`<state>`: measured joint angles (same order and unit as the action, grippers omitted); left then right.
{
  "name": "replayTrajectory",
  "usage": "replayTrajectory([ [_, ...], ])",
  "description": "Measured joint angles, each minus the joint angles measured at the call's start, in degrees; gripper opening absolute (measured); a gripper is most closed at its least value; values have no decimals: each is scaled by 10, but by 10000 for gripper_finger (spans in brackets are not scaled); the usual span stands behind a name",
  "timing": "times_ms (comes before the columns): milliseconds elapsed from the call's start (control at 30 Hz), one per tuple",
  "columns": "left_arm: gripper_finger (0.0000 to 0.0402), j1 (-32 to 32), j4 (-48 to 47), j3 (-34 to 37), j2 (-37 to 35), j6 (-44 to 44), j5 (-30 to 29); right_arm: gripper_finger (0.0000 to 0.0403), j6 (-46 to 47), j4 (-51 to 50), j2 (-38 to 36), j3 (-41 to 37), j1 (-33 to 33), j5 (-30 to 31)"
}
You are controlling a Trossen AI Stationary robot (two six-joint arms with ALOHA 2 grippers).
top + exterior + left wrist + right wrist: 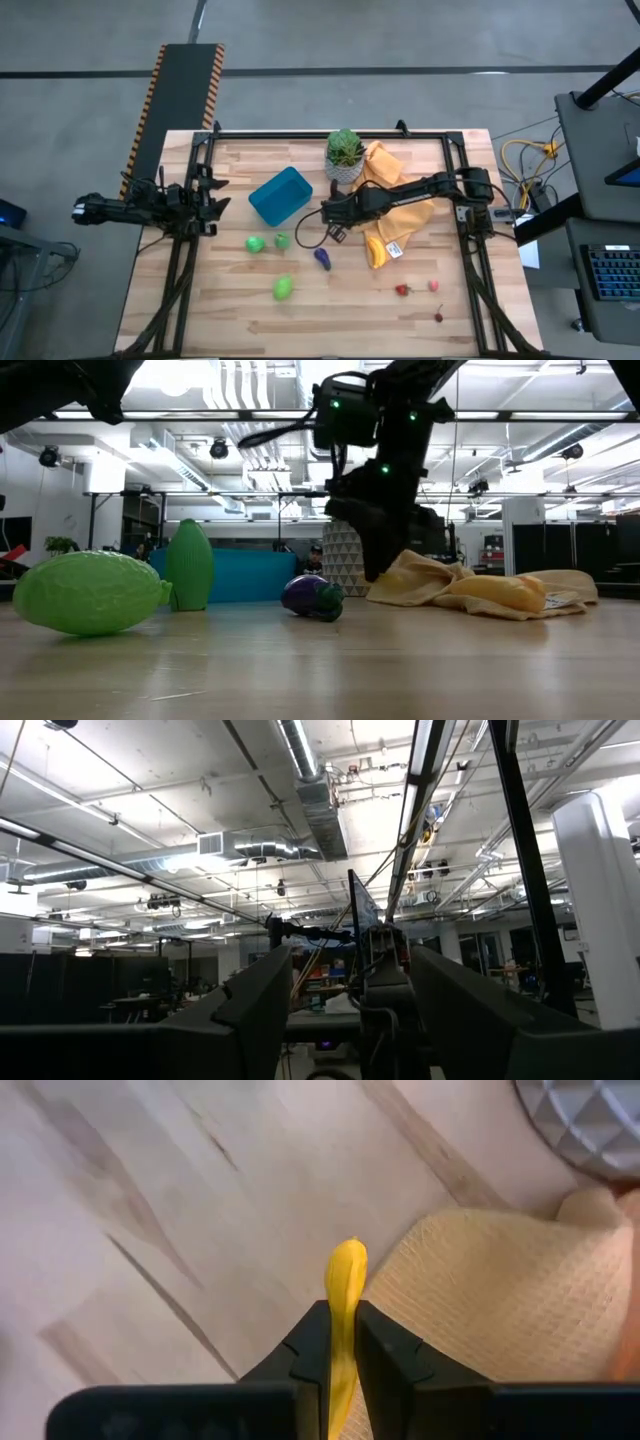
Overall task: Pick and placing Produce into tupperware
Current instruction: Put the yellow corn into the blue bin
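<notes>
A potted plant (345,155) touches a crumpled yellow cloth (400,205) — both on the wooden table (350,310).

Tupperware (280,195) left of pot (344,168); cloth (392,205) right.

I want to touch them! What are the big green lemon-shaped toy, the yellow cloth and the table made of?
The green lemon-shaped toy looks like smooth, glossy plastic: light glints off its skin. The yellow cloth seems a woven fabric, matte, with a fine waffle texture and soft folds. The table looks like pale wood, with grain streaks and plank seams showing.
</notes>
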<state>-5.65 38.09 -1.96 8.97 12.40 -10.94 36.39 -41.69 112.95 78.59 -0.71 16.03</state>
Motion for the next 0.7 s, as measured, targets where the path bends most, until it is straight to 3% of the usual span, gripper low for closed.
replayTrajectory([
  [700, 193, 0, 0, 0, 0, 0, 0, 33, -136, 101, 0, 107, 9, 5],
])
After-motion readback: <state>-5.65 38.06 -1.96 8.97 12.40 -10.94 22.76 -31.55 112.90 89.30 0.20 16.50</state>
